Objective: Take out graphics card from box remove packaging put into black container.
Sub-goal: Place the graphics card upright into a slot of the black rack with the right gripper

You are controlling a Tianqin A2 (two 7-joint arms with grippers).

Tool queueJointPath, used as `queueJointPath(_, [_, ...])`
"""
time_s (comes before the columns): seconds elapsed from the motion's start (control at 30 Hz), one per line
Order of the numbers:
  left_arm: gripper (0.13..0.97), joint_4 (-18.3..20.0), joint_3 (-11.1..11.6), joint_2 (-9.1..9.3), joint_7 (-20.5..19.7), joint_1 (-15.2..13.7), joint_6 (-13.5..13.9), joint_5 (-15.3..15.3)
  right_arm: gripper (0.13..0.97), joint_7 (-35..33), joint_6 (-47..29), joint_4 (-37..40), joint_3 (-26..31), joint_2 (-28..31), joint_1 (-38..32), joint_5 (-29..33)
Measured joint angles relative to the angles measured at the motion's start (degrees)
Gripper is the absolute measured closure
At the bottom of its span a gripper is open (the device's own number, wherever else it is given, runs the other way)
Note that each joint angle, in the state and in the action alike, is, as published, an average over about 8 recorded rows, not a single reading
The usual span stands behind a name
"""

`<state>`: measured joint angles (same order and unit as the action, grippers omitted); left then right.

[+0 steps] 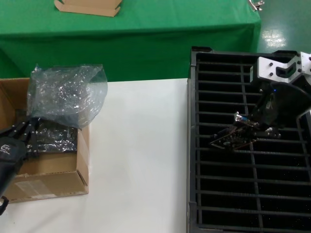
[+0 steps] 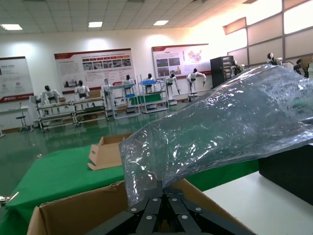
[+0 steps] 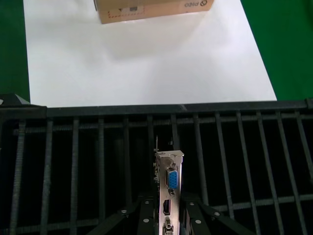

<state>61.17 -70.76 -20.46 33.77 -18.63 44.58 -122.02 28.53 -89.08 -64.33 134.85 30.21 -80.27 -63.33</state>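
Right pincer [image 1: 241, 132] clamped on graphics card [image 3: 169, 188], held over black container [image 1: 194, 145] slots, silver bracket with blue port facing up. Left pincer [image 1: 24, 132] at box [image 1: 53, 184] on surface's left; fingers pinch packaging [image 2: 220, 132], bag raised above box. More dark boards inside box.
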Motion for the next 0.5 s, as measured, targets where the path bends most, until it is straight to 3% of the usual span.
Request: queueJointPath(0.5, [0.958,-0.17,0.18,0.30,0.31,0.38,0.07,-0.10,0.891,0.63,-0.81,1.66,2.00,-0.34,-0.97,0.86])
